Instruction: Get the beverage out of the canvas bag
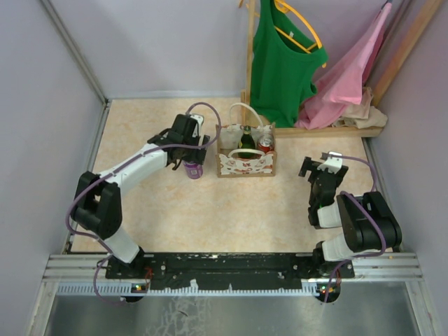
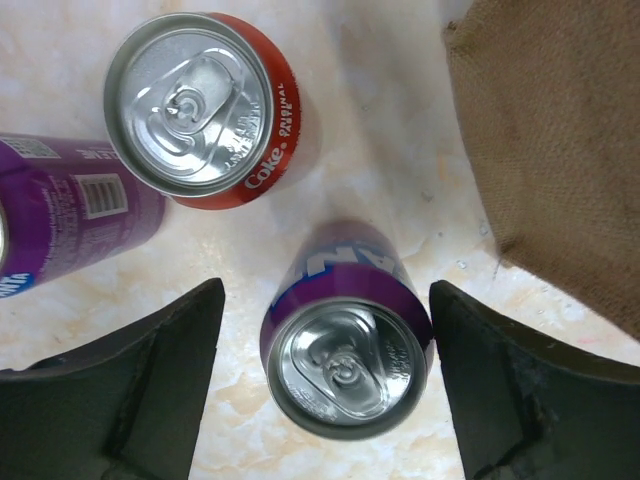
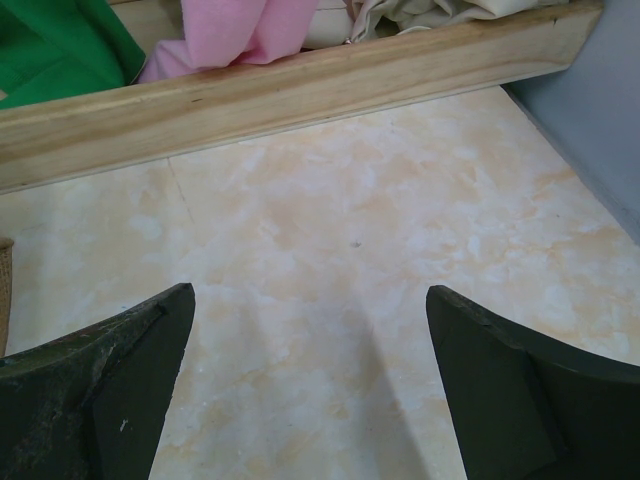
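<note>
We see one canvas bag (image 1: 246, 164) standing upright toward the back of the table (image 1: 210, 217), its patterned front facing the arms and a white loop handle arching above it. Inside it we count two drinks: one dark bottle (image 1: 246, 138) in the middle and one red can in the bag (image 1: 264, 145) to the right of the bottle.

Just left of the bag, outside it, three cans sit on the table. One purple can (image 2: 350, 365) stands upright nearest the bag's burlap side. One red Coke can (image 2: 190, 100) stands upright just beyond it. A second purple can (image 2: 75, 215) is farther from the bag, showing its side and barcode, and we cannot tell whether it stands or lies.

The left gripper (image 2: 325, 288) hangs over the nearest purple can with its jaws apart. The two fingers (image 2: 140, 390) flank the can, with table showing between the can and the finger farther from the bag, so nothing is clamped.

Right of the bag and well apart from it, the right gripper (image 3: 310, 300) points at bare table, its jaws spread wide and holding nothing.

Behind the bag to the right is one wooden rack (image 1: 329, 131) with one green top (image 1: 280, 63), one pink cloth (image 1: 350, 77) and one beige cloth (image 1: 364, 112).
</note>
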`<state>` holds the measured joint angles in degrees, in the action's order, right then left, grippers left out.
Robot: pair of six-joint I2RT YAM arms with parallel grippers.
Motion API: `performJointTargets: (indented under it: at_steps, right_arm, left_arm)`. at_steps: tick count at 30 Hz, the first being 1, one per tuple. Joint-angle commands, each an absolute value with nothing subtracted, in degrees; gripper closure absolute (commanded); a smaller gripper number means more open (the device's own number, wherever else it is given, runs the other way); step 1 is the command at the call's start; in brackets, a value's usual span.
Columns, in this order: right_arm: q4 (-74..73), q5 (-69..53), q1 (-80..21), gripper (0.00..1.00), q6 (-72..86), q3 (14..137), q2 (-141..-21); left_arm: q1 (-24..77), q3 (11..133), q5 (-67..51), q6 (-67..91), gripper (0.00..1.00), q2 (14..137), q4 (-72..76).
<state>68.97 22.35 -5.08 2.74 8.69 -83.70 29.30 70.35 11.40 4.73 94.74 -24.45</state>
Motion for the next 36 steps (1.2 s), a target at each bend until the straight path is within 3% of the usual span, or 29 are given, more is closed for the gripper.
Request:
performJointTargets:
  at_steps: [1,3,17,22,28,36]
  right_arm:
    - [71.5,22.4,-4.8,0.01,2.7,9.8,-83.2]
    - [71.5,22.4,-4.8,0.01,2.7,9.8,-83.2]
    - [71.6,22.4,-4.8,0.01,2.7,9.8,-83.1]
    - [71.5,22.5,-4.8,0.01,2.7,9.8,-83.2]
    - [71.5,22.4,-4.8,0.01,2.7,9.8,-83.2]
    - [71.5,22.4,-4.8,0.01,2.6,9.8,-83.2]
  left_arm:
    - [30.2,72.3,13.6,4.8,0.04,95.5,-23.3]
    - [30.4,72.3,14.0,4.9,0.0,95.5,-23.5]
    - [34.1,81.0,11.3,3.2,0.02,85.9,-24.5]
    - [34.5,78.7,-0.2,2.5,0.2,80.7,-11.5]
    - [34.5,80.6,-9.6,3.6,0.2,86.1,-5.5]
    - [34.6,78.5,-17.4,5.2,0.41,92.4,5.7]
